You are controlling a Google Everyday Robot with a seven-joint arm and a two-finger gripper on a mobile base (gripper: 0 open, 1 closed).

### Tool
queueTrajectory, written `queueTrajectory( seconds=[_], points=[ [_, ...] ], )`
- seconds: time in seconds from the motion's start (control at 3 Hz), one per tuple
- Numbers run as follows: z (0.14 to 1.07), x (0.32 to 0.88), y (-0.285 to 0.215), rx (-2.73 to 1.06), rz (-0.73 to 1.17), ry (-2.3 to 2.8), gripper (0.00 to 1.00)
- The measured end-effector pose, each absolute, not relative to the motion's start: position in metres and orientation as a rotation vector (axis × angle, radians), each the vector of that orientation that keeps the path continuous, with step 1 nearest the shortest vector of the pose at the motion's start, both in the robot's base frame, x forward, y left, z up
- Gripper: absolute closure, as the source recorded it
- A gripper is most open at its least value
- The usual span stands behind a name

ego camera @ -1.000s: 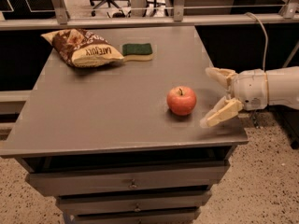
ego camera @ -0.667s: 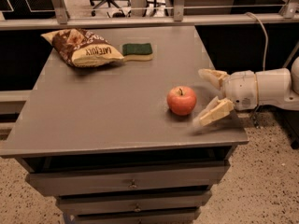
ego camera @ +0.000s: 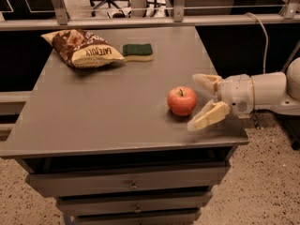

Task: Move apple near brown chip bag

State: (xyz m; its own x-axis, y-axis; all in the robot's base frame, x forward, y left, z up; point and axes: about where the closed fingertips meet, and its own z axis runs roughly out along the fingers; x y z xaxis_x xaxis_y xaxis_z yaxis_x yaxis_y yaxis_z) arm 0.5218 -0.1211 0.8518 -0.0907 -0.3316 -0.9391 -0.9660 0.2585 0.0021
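The red-orange apple stands upright on the grey table, near its right front corner. My gripper comes in from the right at table height, open, with its cream fingers spread just right of the apple; it holds nothing. One finger is behind the apple's right side and the other in front of it. The brown chip bag lies at the table's far left, its cream-yellow lettered end pointing right, far from the apple.
A flat green-and-yellow sponge lies just right of the chip bag. The table has drawers below its front edge. A railing and a dark gap run behind the table; an office chair stands beyond. A cable hangs at the right.
My gripper has moved left toward the apple, so its open fingers now flank the apple's right side. The apple, bag and sponge have not moved.
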Motion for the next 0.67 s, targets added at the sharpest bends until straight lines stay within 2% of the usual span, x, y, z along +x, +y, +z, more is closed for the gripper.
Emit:
queueTrajectory(
  seconds=[0.33,0.67],
  points=[
    [0.848,0.518,-0.112,-1.227,0.888,1.608,0.0],
    [0.846,0.522,-0.098,-1.236,0.91,1.575,0.18]
  ],
)
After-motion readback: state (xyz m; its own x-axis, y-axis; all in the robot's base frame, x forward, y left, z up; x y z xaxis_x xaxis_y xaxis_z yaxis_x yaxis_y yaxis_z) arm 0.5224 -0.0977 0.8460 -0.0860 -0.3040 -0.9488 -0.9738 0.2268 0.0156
